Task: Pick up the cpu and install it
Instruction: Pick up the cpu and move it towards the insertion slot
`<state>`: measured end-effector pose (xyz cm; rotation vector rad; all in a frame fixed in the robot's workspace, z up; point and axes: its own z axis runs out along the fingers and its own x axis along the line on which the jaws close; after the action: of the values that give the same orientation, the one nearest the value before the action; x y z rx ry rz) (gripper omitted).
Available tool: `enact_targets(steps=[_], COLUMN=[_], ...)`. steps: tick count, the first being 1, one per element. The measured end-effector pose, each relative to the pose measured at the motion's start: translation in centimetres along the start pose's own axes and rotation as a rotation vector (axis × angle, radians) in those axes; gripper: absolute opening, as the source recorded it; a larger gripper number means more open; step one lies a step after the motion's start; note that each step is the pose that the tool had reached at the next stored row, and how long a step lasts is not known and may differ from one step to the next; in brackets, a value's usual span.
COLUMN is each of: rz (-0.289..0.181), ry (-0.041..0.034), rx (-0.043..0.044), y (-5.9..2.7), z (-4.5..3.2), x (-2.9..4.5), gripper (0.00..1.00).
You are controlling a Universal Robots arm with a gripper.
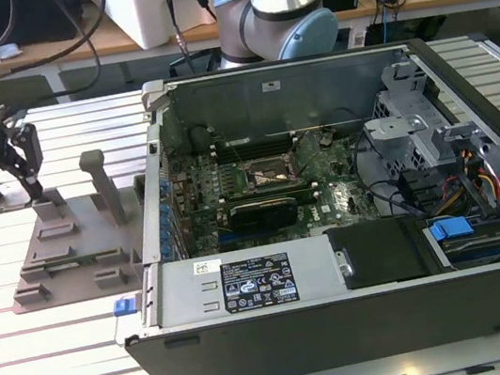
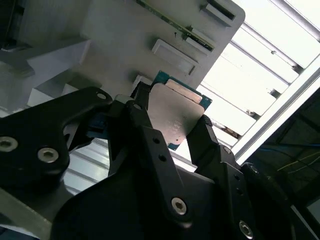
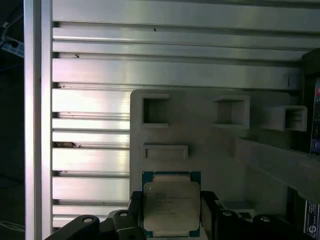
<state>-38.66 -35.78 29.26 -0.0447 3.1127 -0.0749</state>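
The cpu (image 2: pixel 176 114) (image 3: pixel 171 204) is a small flat square chip with a silvery-grey top and a blue-green rim. It sits between the black fingers of my gripper (image 2: pixel 174 112) (image 3: pixel 171 209), which press on two opposite edges in both wrist views. In the exterior view my gripper (image 1: pixel 13 192) hangs over the far end of a grey fixture plate (image 1: pixel 72 263), at that view's left, well away from the open computer case (image 1: pixel 348 324). The dark square socket (image 1: pixel 272 174) with its metal frame lies on the motherboard inside the case.
The fixture plate (image 3: pixel 200 145) carries raised blocks, square pockets and an upright post (image 1: pixel 102 187). Everything rests on a slatted aluminium table (image 1: pixel 69 368). The arm's base (image 1: pixel 275 12) stands behind the case. Cables and drive cages (image 1: pixel 448 175) crowd the case at the exterior view's right.
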Motion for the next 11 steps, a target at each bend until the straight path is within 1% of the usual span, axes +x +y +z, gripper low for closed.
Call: enact_targets(steps=[2, 3, 9, 11], rz=[0.0, 0.0, 0.0, 0.0], ry=[-0.0001, -0.0001, -0.0001, -0.0001], rx=[0.0006, 0.0008, 0.0012, 0.0012], y=[-0.01, -0.02, -0.05, -0.05], z=[-0.71, -1.37, -3.5, -3.85], x=[-0.02, -0.04, -0.1, -0.11], gripper=[0.55, 0.55, 0.55, 0.55])
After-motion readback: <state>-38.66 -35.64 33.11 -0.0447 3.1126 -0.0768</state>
